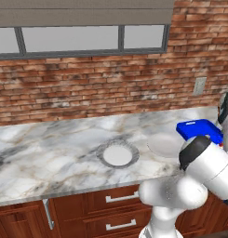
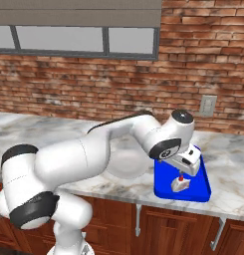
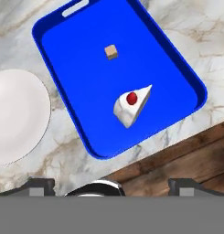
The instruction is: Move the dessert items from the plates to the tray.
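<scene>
cake bit (image 3: 130,107): a white wedge with a red blob on top, seen sitting inside the tray, toward the edge nearest the counter front.
morsel (image 3: 111,51): a tiny tan cube, also parked in the tray, well apart from the cake bit and further in toward the handle end.
tray (image 3: 175,80): bright blue, low rim, laid on the marble counter (image 1: 50,148) near its front edge; both desserts are held in it, 2 in total.
plain plate (image 3: 13,114): pale, placed just beside the tray, nothing seen on it.
grey-rimmed plate (image 1: 117,155): set further along the counter, looks bare too.
gripper (image 2: 185,162): hung over the tray above the cake bit; nothing is pinched, fingers look spread apart.
</scene>
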Controlling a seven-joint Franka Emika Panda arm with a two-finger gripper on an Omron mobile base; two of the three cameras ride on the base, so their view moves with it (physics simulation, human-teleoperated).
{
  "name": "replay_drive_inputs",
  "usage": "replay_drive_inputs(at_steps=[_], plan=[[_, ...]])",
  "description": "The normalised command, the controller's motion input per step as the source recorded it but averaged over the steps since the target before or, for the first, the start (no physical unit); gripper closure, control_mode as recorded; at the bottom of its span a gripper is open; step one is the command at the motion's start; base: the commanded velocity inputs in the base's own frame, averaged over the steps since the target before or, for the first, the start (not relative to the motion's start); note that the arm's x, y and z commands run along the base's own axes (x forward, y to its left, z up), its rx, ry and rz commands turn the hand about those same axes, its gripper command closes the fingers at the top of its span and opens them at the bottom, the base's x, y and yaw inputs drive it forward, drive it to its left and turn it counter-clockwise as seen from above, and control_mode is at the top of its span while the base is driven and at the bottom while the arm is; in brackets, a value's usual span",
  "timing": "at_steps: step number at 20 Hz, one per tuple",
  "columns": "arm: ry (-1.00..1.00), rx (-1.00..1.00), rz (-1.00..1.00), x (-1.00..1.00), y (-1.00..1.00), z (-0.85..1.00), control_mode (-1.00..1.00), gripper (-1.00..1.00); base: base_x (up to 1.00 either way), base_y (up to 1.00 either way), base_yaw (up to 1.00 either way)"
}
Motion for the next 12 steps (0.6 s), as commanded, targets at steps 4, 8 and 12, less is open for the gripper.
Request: replay_drive_inputs(at_steps=[4, 8, 12], plan=[[-0.01, -0.18, 0.21, -0.54, 1.00, 0.26, -1.00, -1.00, 0.00, 0.00, 0.00], [0.00, -0.19, 0.22, -0.42, 1.00, 0.28, -1.00, -1.00, 0.00, 0.00, 0.00], [-0.01, -0.11, 0.16, -0.32, 1.00, 0.50, -1.00, -1.00, 0.00, 0.00, 0.00]])
